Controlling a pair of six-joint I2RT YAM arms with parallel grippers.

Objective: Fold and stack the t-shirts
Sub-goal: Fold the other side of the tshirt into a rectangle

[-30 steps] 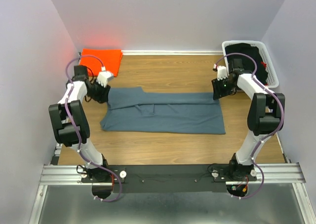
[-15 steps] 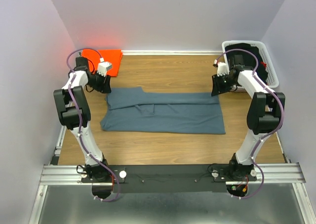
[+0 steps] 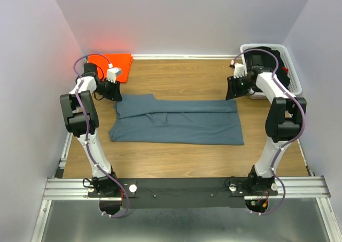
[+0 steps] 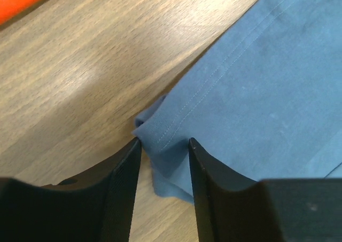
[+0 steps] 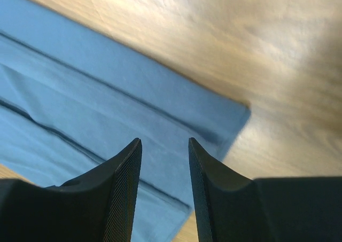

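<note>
Blue-grey shirt (image 3: pixel 176 122) partly folded, spread between both grippers. Left gripper (image 4: pixel 164 142) parted astride one corner; right gripper (image 5: pixel 164 141) parted just above the other end, seemingly clear of cloth. Likely next: pinch the left corner with the left gripper.

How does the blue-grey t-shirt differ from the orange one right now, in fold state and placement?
The slate blue-grey cloth t-shirt lies as a long band across the middle of the wooden table; the bright orange cloth t-shirt is a much smaller compact rectangle in the far left corner. The blue-grey one shows only lengthwise folds; the orange one looks fully folded. Both lie flat, apart from each other.
</note>
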